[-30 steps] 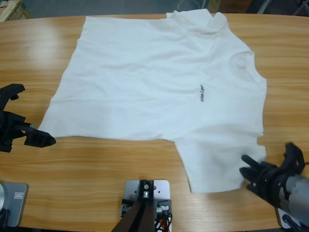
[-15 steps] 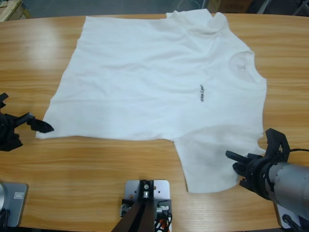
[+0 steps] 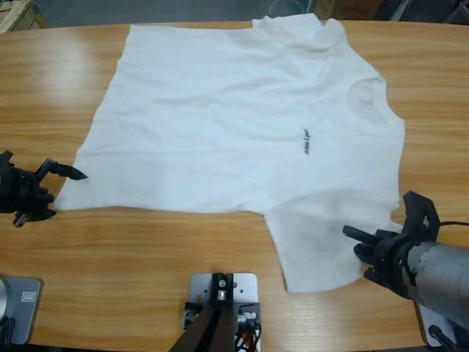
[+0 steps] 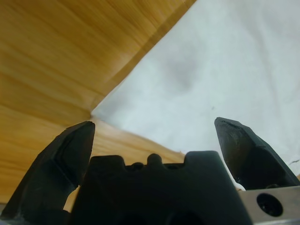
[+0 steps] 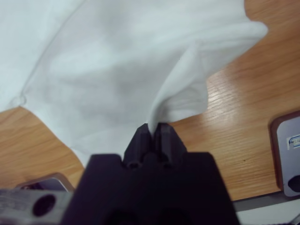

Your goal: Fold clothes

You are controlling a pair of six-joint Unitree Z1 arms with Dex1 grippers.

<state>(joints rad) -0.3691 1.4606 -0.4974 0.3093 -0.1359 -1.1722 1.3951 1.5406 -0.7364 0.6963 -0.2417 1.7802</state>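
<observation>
Lying spread over the middle and far part of the long wooden surface [image 3: 146, 257], the plain white short-sleeved cotton T-shirt [image 3: 234, 125] was flat and lightly wrinkled, its collar toward the right end and a small dark text logo [image 3: 305, 142] on its chest. One sleeve reached toward the near edge, right of centre. The right black two-jawed gripper [image 5: 153, 132] had its jaws together, clamped on a fold of that sleeve's fabric, which rose from the pinch in a raised ridge; in the high view this gripper [image 3: 357, 242] sat at the sleeve's right hem. At the left end, the left black gripper [image 4: 154, 131] had its jaws wide apart, straddling the shirt's lower hem corner, with one jaw over bare wood and the other over white cloth. In the high view the left gripper [image 3: 62, 189] sat just beside that corner.
</observation>
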